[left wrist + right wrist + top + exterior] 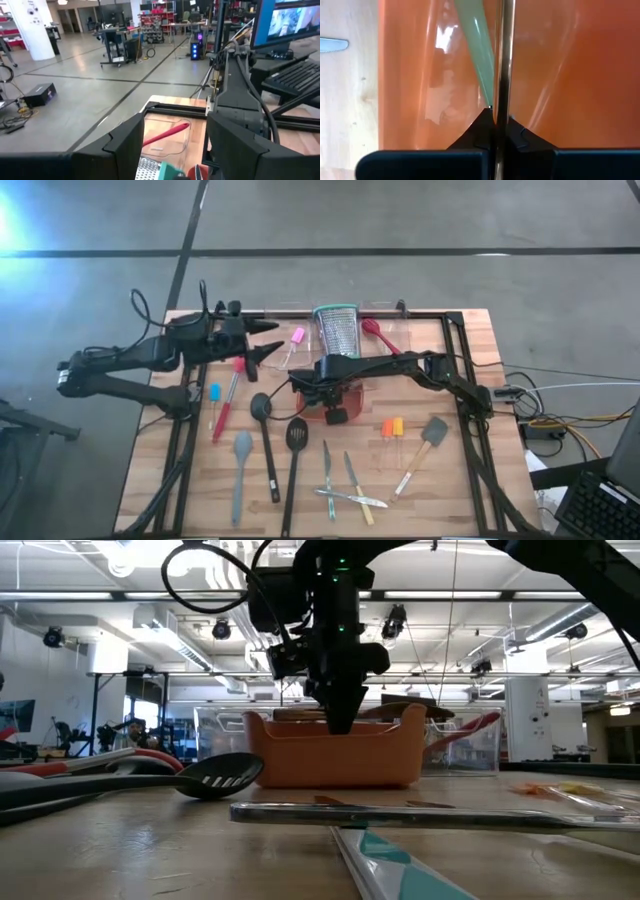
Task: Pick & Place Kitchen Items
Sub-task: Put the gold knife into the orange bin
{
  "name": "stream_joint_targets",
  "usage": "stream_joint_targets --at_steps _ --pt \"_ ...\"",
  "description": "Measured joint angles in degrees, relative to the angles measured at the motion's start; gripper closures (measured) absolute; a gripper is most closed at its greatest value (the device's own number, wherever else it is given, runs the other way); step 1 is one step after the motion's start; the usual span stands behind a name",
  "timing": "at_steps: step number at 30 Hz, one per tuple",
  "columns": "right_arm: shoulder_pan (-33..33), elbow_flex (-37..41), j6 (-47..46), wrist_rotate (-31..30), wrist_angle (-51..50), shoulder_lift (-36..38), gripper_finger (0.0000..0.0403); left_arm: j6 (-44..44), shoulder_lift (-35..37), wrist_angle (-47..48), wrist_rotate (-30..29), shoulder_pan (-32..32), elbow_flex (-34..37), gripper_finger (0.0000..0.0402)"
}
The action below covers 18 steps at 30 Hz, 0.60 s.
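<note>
Right hand (496, 120) clamped on a thin, stiff, light, slippery knife (506, 55) over the orange tray (570, 70); best gripped mid-handle. Left hand (175, 145) apart, idle.

Right gripper (334, 402) and arm over the orange tray (352, 394) at table centre, steel grater (337, 328) just beyond, utensils crowding the near half, left arm filling far left, bare wood (465, 485) near right.
</note>
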<state>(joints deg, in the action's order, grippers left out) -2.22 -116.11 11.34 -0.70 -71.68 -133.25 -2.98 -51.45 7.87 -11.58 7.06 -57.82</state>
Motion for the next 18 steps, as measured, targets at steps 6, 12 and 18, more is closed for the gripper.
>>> stream_joint_targets --at_steps 6,12,18 --pt "0.0 0.3 -1.0 1.9 0.2 -0.7 0.0356 0.1 -0.1 0.1 0.1 0.0 0.0 0.0179" --pt "-0.1 0.2 -2.8 1.6 -0.6 0.0 0.0296 0.4 0.0 0.1 0.1 0.0 0.0 0.0179" --pt "0.1 0.1 -6.6 2.8 -1.1 2.7 0.0262 0.4 -0.1 0.1 0.1 0.0 0.0 0.0179"
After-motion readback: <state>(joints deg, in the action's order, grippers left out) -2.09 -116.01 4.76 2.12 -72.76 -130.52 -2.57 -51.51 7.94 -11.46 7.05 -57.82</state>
